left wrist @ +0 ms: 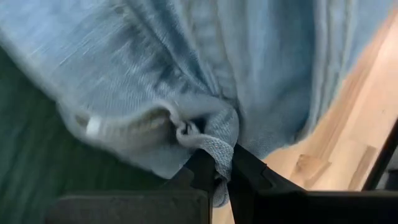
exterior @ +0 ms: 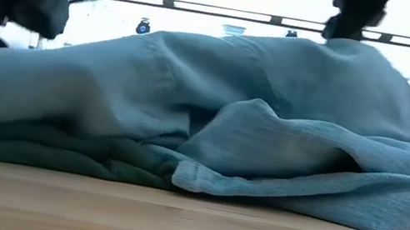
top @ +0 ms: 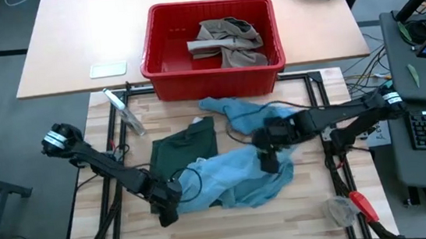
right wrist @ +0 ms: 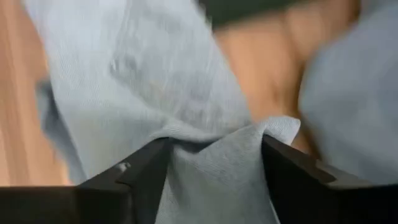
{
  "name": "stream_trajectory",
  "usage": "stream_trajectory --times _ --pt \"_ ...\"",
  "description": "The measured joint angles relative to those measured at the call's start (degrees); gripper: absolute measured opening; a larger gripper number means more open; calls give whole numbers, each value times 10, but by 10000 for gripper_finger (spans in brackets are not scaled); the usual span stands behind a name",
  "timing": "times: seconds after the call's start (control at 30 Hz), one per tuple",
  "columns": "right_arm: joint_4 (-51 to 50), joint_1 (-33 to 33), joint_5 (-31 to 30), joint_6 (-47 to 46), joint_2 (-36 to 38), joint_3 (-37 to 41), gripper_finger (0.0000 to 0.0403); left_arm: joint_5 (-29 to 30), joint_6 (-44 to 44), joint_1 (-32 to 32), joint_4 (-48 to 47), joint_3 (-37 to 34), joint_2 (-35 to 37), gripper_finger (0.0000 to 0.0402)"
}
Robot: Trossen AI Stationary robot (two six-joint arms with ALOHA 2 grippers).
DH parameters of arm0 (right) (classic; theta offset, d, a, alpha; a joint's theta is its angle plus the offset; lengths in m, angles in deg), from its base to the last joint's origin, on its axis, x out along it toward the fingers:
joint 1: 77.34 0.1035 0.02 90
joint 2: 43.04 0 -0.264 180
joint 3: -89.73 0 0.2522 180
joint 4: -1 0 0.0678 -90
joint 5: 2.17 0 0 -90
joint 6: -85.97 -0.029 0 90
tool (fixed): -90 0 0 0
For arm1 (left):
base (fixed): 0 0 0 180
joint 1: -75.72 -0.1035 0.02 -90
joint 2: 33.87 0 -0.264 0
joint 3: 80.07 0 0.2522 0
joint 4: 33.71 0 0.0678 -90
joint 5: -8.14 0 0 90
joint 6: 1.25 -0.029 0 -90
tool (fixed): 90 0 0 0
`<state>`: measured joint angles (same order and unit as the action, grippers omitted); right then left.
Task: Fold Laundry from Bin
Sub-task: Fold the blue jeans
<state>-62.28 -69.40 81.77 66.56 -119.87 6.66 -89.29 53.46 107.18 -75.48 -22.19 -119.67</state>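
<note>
Right gripper (top: 267, 161): right of frame centre in the high view, on an arm reaching in from the right edge; fingers (right wrist: 134, 180) spread apart with a fold of long light blue denim trousers (top: 238, 176) bunched between them.
Left gripper (top: 168, 210): lower left of centre, on an arm slanting down from the left edge; fingertips (left wrist: 205, 171) pinched together on a hem of the trousers.
Bright red rectangular plastic bin (top: 165, 65): one, upper centre.
Trousers: one pair, crumpled across the middle of the wooden table (top: 231, 227).
Dark green shorts (top: 184, 150): one pair, left of centre, partly under the denim.
Khaki-taupe garment (top: 225, 44): one, inside the bin, toward its right side.
Arms: two.
</note>
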Motion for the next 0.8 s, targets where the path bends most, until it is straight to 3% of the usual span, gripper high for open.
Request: stream_trajectory --times 0.2,0.43,0.5,0.7,0.8 --pt "145 -47 -1 45 -36 10 263 -13 -21 0 37 2 -49 7" --pt "220 -43 18 75 -106 10 225 7 -22 1 43 1 -46 7" --pt "214 -43 64 76 -127 10 207 10 -21 1 45 1 -46 7" --pt "90 -35 283 86 -181 11 147 22 -16 0 54 1 -48 7" --pt "-24 -33 312 76 -172 4 129 32 -15 0 56 1 -48 7"
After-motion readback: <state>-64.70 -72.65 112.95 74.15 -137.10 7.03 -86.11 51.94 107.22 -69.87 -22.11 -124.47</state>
